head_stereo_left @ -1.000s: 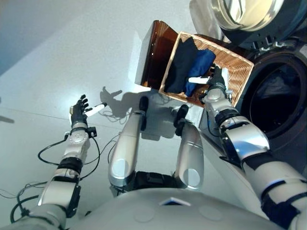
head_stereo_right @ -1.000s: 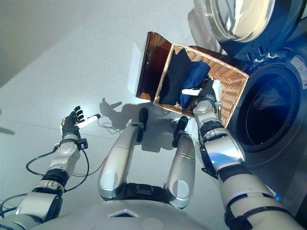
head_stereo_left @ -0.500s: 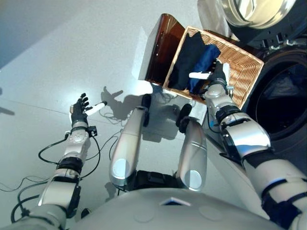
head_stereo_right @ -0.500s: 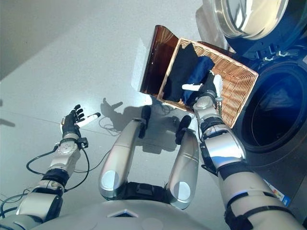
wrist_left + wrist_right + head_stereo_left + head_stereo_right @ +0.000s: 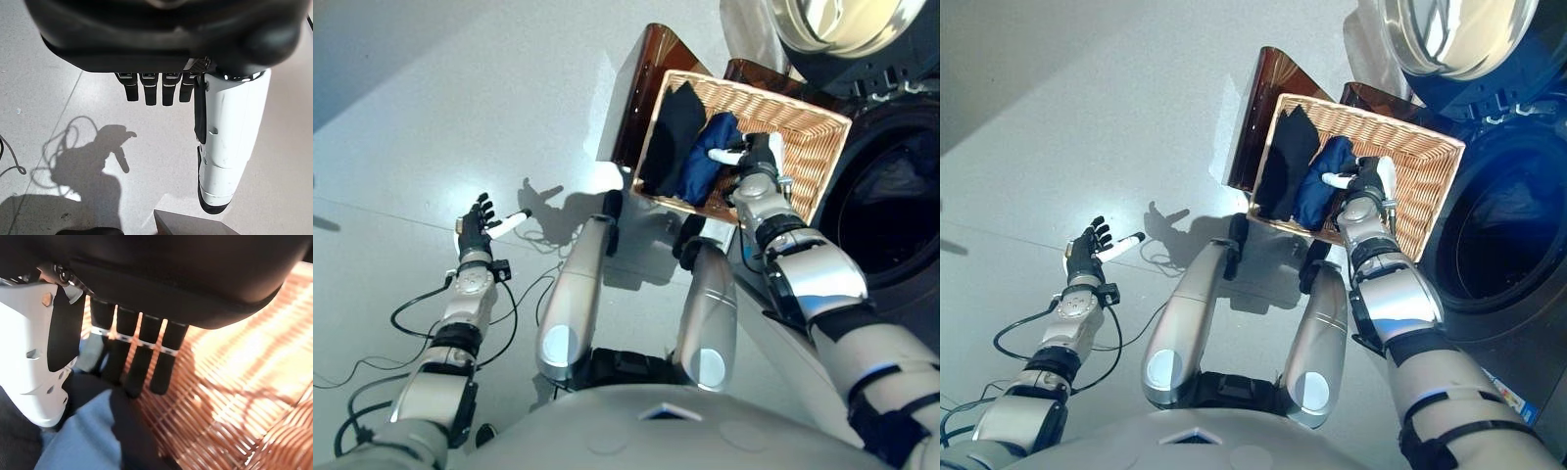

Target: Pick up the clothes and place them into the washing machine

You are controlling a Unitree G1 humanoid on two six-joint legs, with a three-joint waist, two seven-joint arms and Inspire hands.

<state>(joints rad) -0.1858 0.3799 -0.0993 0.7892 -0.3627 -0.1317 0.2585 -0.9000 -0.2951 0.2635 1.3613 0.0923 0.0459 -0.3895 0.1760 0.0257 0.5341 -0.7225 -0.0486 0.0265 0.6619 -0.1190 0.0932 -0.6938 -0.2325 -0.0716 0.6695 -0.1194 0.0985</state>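
The right hand (image 5: 1363,184) is inside the wicker basket (image 5: 1422,162), over the blue garment (image 5: 1320,192), which lies beside a black garment (image 5: 1281,168), on the side toward the washing machine. Its fingers (image 5: 139,355) are half bent and point down; the tips are very near the blue cloth (I cannot tell whether they touch it), and they hold nothing. The basket stands just beside the washing machine (image 5: 891,196), whose round door (image 5: 832,22) is swung open. The left hand (image 5: 478,221) is well apart, over the bare floor (image 5: 431,117), fingers spread and empty.
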